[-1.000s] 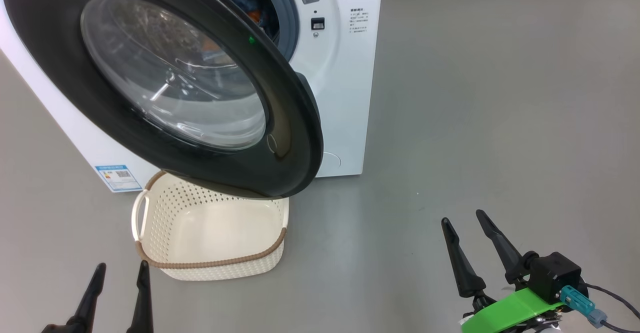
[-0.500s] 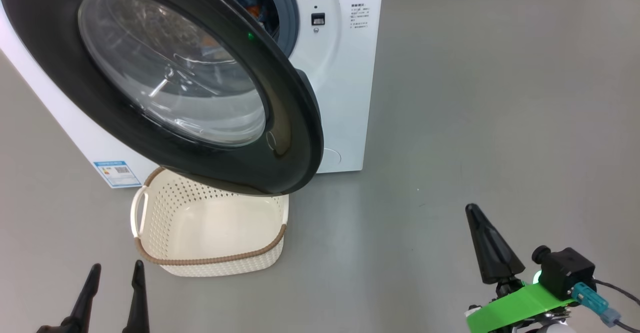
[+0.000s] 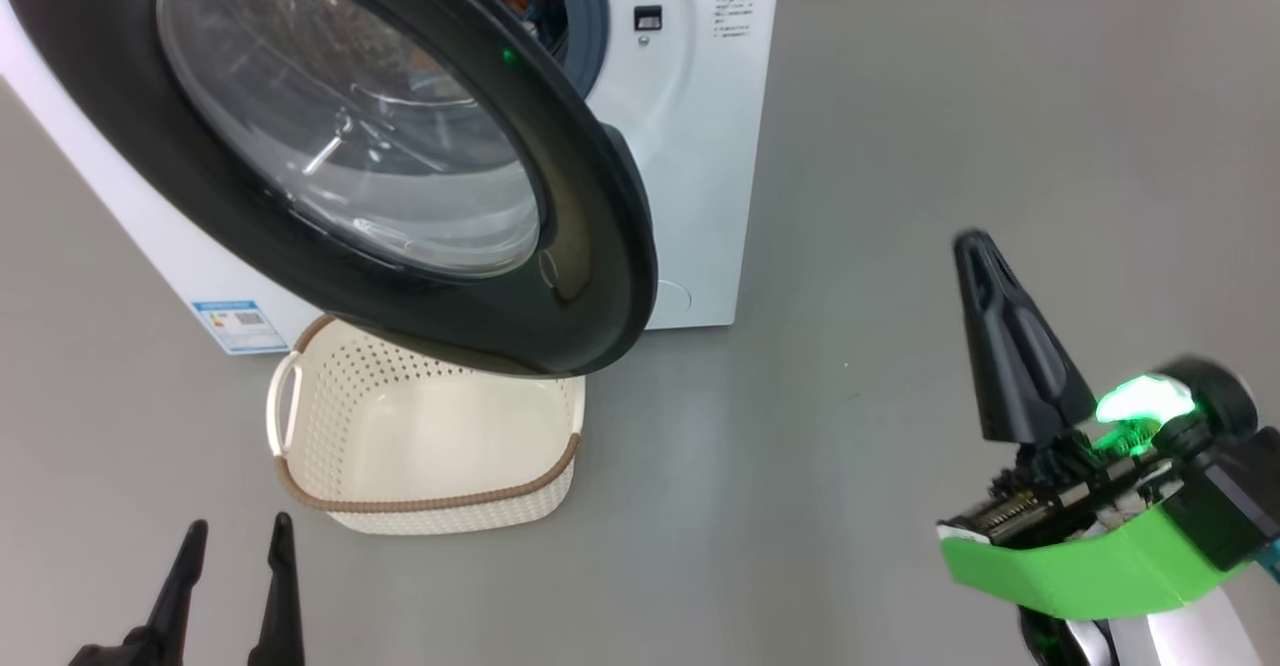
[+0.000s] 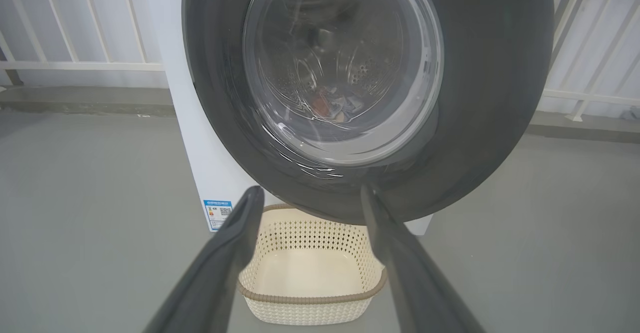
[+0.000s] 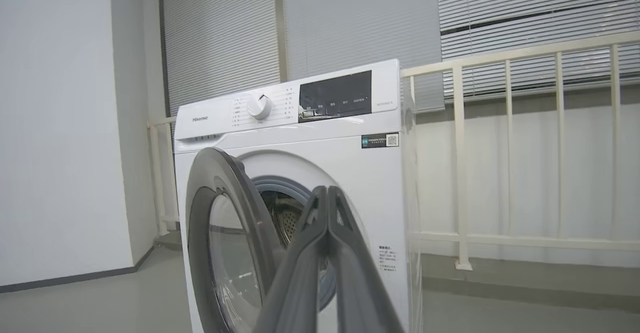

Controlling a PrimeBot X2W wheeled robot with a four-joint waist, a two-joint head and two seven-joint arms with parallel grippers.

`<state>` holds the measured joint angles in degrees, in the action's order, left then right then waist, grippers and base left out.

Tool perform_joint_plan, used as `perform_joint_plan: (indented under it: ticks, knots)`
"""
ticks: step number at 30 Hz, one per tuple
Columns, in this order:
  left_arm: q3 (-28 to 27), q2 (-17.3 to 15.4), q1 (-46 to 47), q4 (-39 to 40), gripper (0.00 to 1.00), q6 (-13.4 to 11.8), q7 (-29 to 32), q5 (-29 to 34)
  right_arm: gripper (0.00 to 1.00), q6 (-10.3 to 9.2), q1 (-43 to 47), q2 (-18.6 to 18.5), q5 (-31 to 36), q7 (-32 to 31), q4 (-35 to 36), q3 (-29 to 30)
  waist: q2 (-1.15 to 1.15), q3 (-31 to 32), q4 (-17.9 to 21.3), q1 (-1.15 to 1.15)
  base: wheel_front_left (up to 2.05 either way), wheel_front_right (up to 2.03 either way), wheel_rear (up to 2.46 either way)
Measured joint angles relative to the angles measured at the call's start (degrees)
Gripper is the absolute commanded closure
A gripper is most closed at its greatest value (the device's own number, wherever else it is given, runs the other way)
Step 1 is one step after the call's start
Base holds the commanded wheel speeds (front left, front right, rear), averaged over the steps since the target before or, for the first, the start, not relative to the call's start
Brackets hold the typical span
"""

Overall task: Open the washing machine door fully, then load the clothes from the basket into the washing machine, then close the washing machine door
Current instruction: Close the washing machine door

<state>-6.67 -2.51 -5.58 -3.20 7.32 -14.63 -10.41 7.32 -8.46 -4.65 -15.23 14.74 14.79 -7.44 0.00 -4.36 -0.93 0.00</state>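
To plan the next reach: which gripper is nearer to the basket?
Left. The left gripper, open, is just before the near left corner of the basket; the right gripper, shut, is far off to the basket's right.

Right gripper [image 3: 978,246]: fingers now pressed together, whole gripper raised higher than before.

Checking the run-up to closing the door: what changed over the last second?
The right end effector shut its fingers on nothing, then rose higher in the head view. The left end effector stayed open and low. The door stayed swung open and the basket stayed empty beneath it. The small shift of the whole head view is camera motion.
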Motion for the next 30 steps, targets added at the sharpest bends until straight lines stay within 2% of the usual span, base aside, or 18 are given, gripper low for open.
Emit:
perform_joint_plan:
  ticks: [5, 11, 20, 26, 30]
  knots:
    - [0.94, 0.08, 1.2, -0.07, 0.0, 0.0, 0.0, -0.7, 1.0, 0.0, -3.82, -2.24, -0.55, 0.01, 4.75, -6.27, 0.0, -0.52, -1.11, 0.0, 0.0, 0.0, 0.0]
    - [2.65, 0.12, 1.83, -0.65, 0.0, 0.0, 0.0, -1.58, 1.0, 0.0, -7.45, -4.69, -1.72, 0.0, 4.44, -13.23, 0.0, -0.91, -3.15, 0.0, 0.0, 0.0, 0.0]
    - [6.83, 0.16, 5.28, -0.7, 0.0, -0.52, 0.0, -3.55, 1.0, 0.0, -13.11, -8.23, -3.31, -2.13, -3.48, -25.33, 0.0, -2.77, -7.88, 0.0, 0.0, 0.0, 0.0]
    - [9.62, 0.2, 8.64, -0.52, 0.0, -0.59, 0.0, -5.12, 1.0, 0.01, -16.3, -8.71, -4.33, -4.15, -8.29, -29.15, 0.0, -5.95, -10.58, 0.0, 0.0, 0.0, 0.0]
    - [11.2, 0.24, 10.74, -0.33, 0.0, -1.1, 0.0, -5.88, 1.0, 0.01, -17.7, -9.49, -4.56, -4.39, -11.4, -29.73, 0.0, -8.48, -12.43, 0.0, 0.0, 0.0, 0.0]
